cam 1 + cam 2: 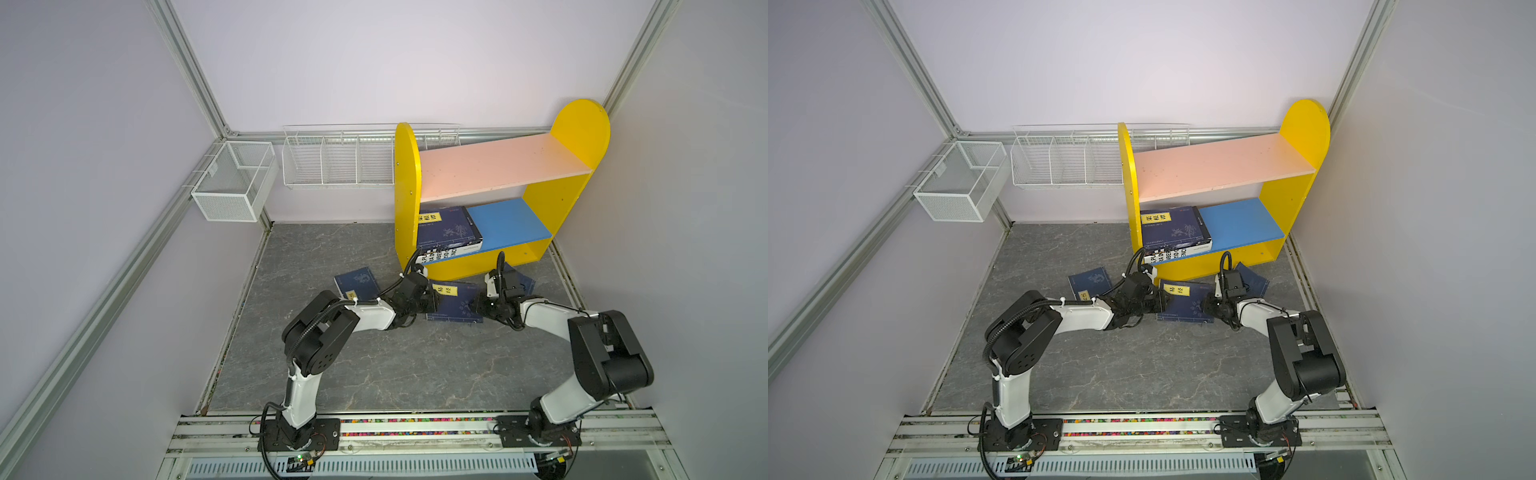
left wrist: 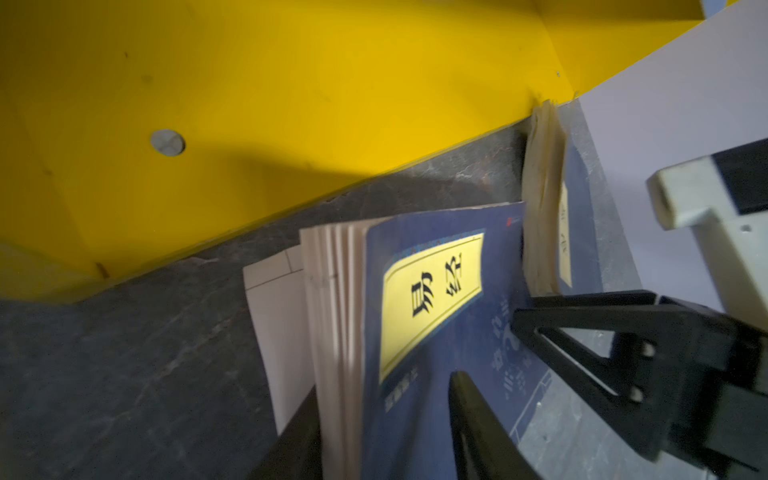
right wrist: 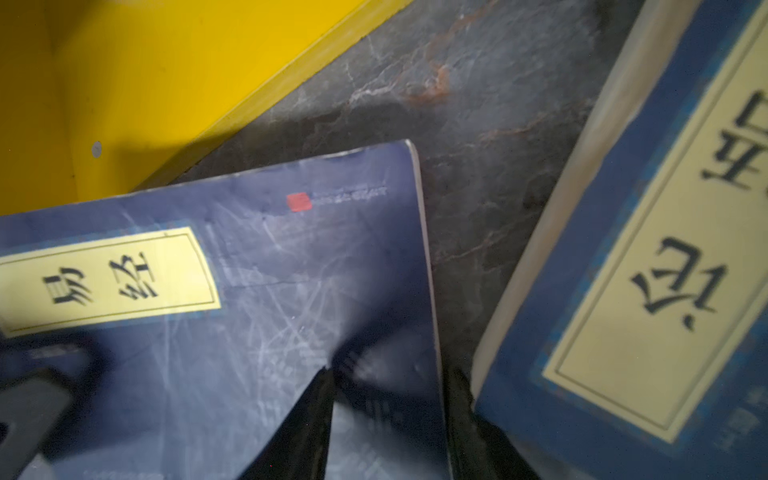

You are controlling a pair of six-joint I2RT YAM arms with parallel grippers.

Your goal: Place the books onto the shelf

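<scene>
Grey marbled flooring (image 1: 374,365) lies between pale lilac walls, with white wire baskets (image 1: 332,162) on the back wall. At the back right stands the small bookcase with yellow round-topped side panels (image 1: 579,124), a pink upper board (image 1: 498,166) and a blue lower board (image 1: 513,220). On that lower board, against the left panel, we see a shelved navy paperback (image 1: 449,226) lying flat on a stack. At the bottom of the stack, a white book with black lettering (image 1: 436,256) juts over the front edge.

3 navy paperbacks with yellow labels lie on the floor before the bookcase: the left paperback (image 1: 356,283), the middle paperback (image 1: 455,305) and the right paperback (image 1: 524,281), which is partly hidden by the right wrist.

The left gripper (image 1: 433,301) and right gripper (image 1: 473,309) meet the middle paperback from opposite sides. The left fingers (image 2: 461,399) sit astride its fanned page edge, 1 on the cover and 1 under the pages. The right fingers (image 3: 307,432) straddle the other edge. Both claws stand partway open, and we cannot tell whether either pinches the book.
</scene>
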